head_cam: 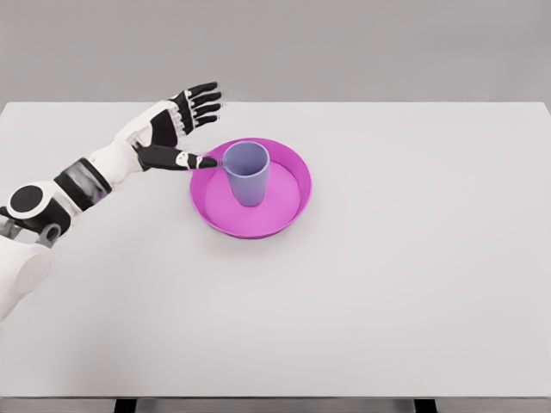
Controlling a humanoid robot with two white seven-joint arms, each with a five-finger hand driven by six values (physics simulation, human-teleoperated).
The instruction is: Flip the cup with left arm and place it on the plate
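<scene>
A lavender-blue cup (pixel 248 173) stands upright, mouth up, inside the magenta plate (pixel 288 211) near the middle of the white table. My left hand (pixel 203 129) is just left of the plate, fingers spread and holding nothing. Its thumb tip reaches toward the cup's rim at the plate's left edge; whether it touches the cup I cannot tell. The other fingers point up and to the right, away from the cup. My right hand is not in the picture.
The white table (pixel 413 284) fills the view, with its far edge against a grey wall and its near edge at the bottom. Nothing else stands on it besides the plate and cup.
</scene>
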